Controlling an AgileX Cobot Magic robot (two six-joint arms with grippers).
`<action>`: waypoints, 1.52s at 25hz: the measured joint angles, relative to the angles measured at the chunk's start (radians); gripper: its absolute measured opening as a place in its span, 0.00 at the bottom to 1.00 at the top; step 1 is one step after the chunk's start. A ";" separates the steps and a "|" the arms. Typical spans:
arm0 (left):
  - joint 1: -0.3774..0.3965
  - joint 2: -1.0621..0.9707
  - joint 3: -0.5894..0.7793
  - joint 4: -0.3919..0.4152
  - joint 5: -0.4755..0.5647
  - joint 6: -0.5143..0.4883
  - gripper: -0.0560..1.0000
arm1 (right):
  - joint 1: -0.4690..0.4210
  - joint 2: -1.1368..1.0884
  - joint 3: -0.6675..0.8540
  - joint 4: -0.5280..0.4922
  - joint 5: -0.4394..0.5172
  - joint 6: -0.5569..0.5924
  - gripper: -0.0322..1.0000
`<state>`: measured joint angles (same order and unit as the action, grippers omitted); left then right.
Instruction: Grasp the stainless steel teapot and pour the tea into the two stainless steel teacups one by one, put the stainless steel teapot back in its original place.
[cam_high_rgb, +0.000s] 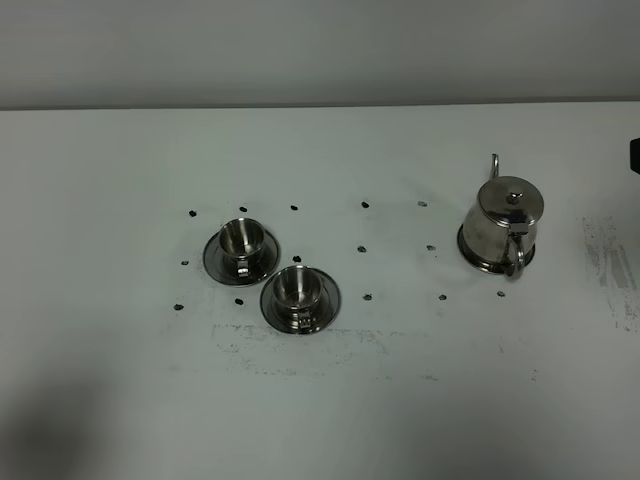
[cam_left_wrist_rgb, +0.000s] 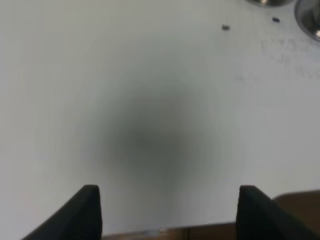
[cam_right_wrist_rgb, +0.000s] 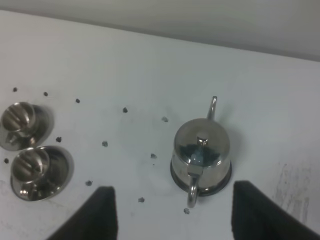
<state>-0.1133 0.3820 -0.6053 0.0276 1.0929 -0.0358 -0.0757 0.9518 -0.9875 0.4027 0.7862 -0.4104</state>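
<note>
High view: the stainless steel teapot (cam_high_rgb: 503, 225) is found right of centre, upright, lid on, seated on the round steel saucer (cam_high_rgb: 469, 252). The spout is pointed toward the top of the frame and the loop handle toward the bottom.

The two teacups are placed left of centre, each on a saucer of its own. The rear teacup (cam_high_rgb: 240, 238) is set up and to the left of the front teacup (cam_high_rgb: 297, 286). The rear cup saucer (cam_high_rgb: 212, 258) and the front cup saucer (cam_high_rgb: 328, 300) lie rim beside rim; whether they touch cannot be told. Both cups are well apart from the teapot.

The white table (cam_high_rgb: 400, 420) is dotted with small dark marks (cam_high_rgb: 362, 248) around and between the items.

The left gripper (cam_left_wrist_rgb: 167, 212) is seen released, fingers spread wide, nothing between them, only bare table below.

The right gripper (cam_right_wrist_rgb: 172, 215) is likewise released, fingers spread wide, nothing held. In its wrist view the teapot is framed beyond the fingertips, handle turned toward the gripper and not touched by it.
</note>
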 joint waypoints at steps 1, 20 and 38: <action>0.000 -0.023 0.017 -0.007 0.004 0.000 0.59 | 0.000 0.000 0.000 0.000 0.000 0.000 0.53; 0.000 -0.213 0.149 -0.028 -0.031 0.000 0.59 | 0.000 0.098 0.000 0.018 0.025 -0.001 0.53; 0.099 -0.388 0.149 -0.028 -0.030 0.001 0.59 | 0.245 0.210 0.001 -0.403 0.089 0.379 0.53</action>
<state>-0.0147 -0.0058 -0.4565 0.0000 1.0625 -0.0349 0.1697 1.1618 -0.9867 0.0000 0.8755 -0.0313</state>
